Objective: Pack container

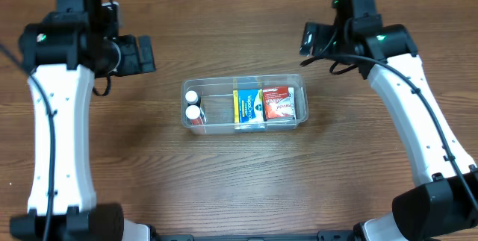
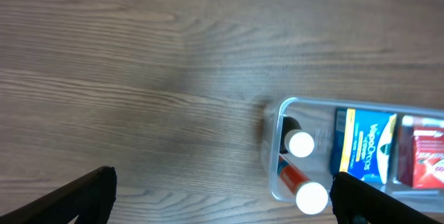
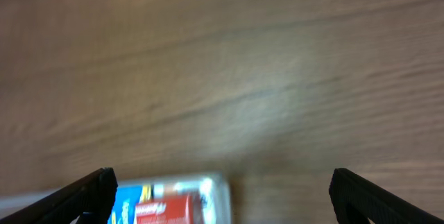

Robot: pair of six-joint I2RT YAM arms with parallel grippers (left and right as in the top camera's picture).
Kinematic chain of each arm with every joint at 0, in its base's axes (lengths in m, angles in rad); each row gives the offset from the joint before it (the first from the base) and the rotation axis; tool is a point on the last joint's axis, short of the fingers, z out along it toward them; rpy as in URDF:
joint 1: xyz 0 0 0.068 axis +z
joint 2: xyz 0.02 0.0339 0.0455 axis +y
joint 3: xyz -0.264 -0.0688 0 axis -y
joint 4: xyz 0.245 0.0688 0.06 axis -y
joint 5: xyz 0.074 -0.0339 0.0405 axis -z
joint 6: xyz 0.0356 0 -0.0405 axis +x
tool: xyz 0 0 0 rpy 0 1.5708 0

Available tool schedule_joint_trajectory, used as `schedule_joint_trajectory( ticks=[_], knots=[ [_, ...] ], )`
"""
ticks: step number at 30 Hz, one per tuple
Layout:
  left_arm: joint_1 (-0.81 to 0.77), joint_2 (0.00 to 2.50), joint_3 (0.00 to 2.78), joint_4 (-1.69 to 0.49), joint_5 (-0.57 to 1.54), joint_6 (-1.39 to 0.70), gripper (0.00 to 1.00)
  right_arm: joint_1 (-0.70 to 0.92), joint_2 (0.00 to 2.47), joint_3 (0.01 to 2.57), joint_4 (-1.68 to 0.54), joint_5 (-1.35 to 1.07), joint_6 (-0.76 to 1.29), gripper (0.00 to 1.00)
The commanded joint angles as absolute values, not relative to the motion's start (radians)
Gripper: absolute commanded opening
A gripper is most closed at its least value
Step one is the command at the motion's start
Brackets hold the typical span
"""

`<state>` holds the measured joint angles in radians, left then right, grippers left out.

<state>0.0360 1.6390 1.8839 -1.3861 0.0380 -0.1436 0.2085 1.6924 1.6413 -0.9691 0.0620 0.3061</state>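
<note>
The clear plastic container [image 1: 216,86] sits at the middle of the wooden table. Inside it are two white-capped bottles [image 1: 193,104] at the left end, a blue and yellow box [image 1: 247,106] in the middle and a red box [image 1: 278,103] at the right end. My left gripper [image 1: 143,53] hovers open and empty to the upper left of it. My right gripper [image 1: 308,38] hovers open and empty to the upper right. The left wrist view shows the container's left end [image 2: 277,109] with the bottles [image 2: 300,143]. The right wrist view shows its blurred right end [image 3: 220,186].
The bare wooden table [image 1: 246,174] surrounds the container on all sides. Both white arms reach in from the front corners, with black bases at the front edge.
</note>
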Motion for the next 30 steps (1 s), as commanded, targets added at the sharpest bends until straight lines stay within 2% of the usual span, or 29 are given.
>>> schedule_joint_trajectory(
  ticks=[1,7,13,17,24,27,30],
  knots=[
    [0.030,1.744,1.880,-1.384,0.067,-0.085,1.00,0.149,1.691,1.652,-0.957,0.077,0.293,1.00],
    [0.033,1.801,1.880,-1.396,0.100,-0.029,1.00,0.128,1.664,1.650,-1.061,0.082,0.304,1.00],
    [0.028,1.680,1.874,-1.440,0.132,0.009,1.00,0.130,1.517,1.613,-1.113,0.149,0.349,1.00],
    [-0.005,1.458,1.756,-1.389,0.131,0.043,1.00,0.130,1.299,1.435,-1.073,0.154,0.349,1.00],
    [-0.014,0.960,1.282,-1.222,0.131,0.045,1.00,0.130,0.885,1.021,-1.004,0.156,0.348,1.00],
    [-0.014,0.767,1.137,-1.197,0.129,0.033,1.00,0.130,0.790,0.935,-1.037,0.157,0.349,1.00],
    [-0.014,0.685,1.081,-1.194,0.131,-0.030,1.00,0.130,0.781,0.930,-1.087,0.157,0.348,1.00]
  ],
)
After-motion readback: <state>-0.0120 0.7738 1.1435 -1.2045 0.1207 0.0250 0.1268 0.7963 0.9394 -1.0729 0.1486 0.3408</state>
